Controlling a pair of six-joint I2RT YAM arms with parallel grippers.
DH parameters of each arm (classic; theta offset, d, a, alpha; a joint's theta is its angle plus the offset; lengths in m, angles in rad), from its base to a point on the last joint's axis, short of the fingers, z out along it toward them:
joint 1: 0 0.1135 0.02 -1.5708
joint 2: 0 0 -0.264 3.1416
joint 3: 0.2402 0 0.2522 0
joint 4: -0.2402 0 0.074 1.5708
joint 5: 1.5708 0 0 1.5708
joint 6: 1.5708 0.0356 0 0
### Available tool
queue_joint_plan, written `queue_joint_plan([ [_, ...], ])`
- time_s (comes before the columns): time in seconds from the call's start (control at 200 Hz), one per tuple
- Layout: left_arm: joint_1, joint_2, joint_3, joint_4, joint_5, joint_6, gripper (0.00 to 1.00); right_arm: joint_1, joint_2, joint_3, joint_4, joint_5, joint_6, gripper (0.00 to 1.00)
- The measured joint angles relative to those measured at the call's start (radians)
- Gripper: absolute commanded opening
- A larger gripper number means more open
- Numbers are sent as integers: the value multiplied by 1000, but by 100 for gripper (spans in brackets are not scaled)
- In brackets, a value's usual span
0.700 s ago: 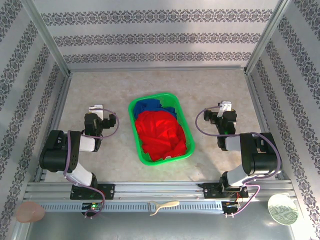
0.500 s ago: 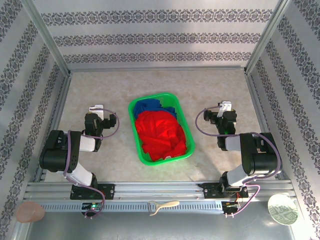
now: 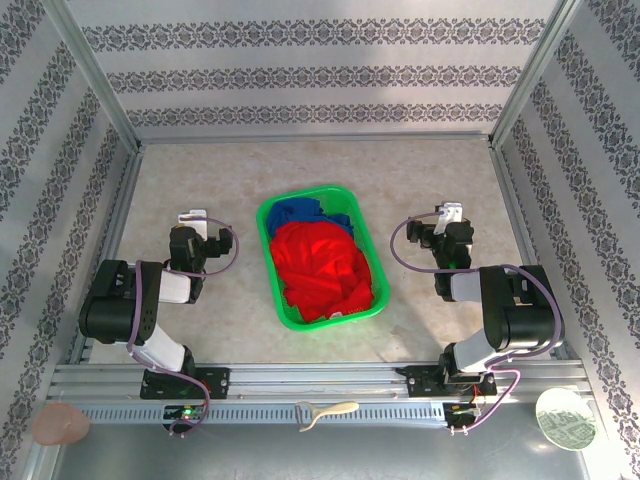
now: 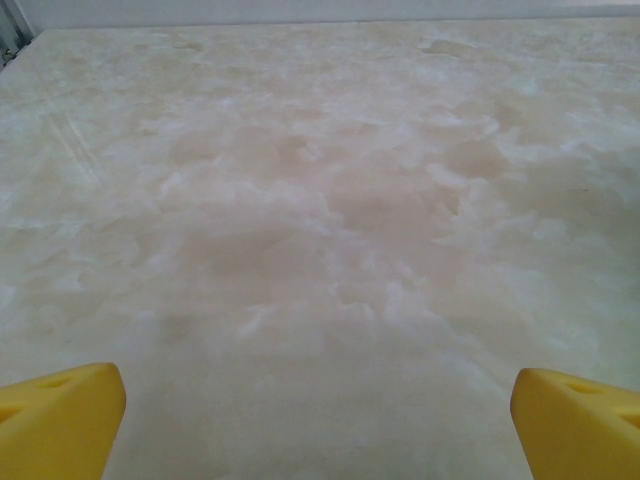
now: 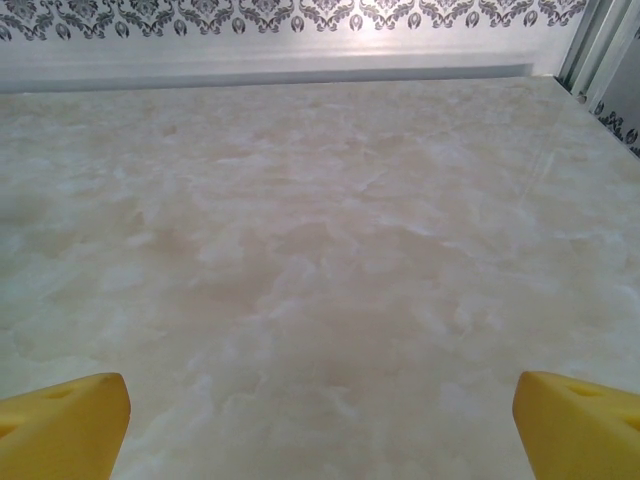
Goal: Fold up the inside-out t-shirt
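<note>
The crumpled bright red cloth t-shirt lies heaped in a green plastic basket between the two tools, beside a blue garment. I'd pinch a single red fold, clear of the blue cloth and the rim, then lift it onto the marbled bench. Left tool and right tool both stand wide apart, holding nothing.

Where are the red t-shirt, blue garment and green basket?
red t-shirt (image 3: 320,265), top external view, middle of the bunched cloth
blue garment (image 3: 300,212), top external view, exposed fold
green basket (image 3: 330,320), top external view, near rim
</note>
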Motion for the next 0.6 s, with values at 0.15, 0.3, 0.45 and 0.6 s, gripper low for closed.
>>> queue_joint_plan([
  [0.15, 0, 0, 2, 1, -4, 0, 99, 0, -13, -3, 5, 17, 5, 98],
  [0.3, 0, -45, 2, -23, -58, -4, 99, 0, -198, -10, -93, 71, 27, 98],
  [0.45, 0, -242, 40, -200, -156, -59, 99, -31, -502, 2, -259, 79, 232, 98],
  [0.6, 0, -414, 184, -479, -179, -202, 99, -74, -657, 158, -490, -97, 434, 98],
])
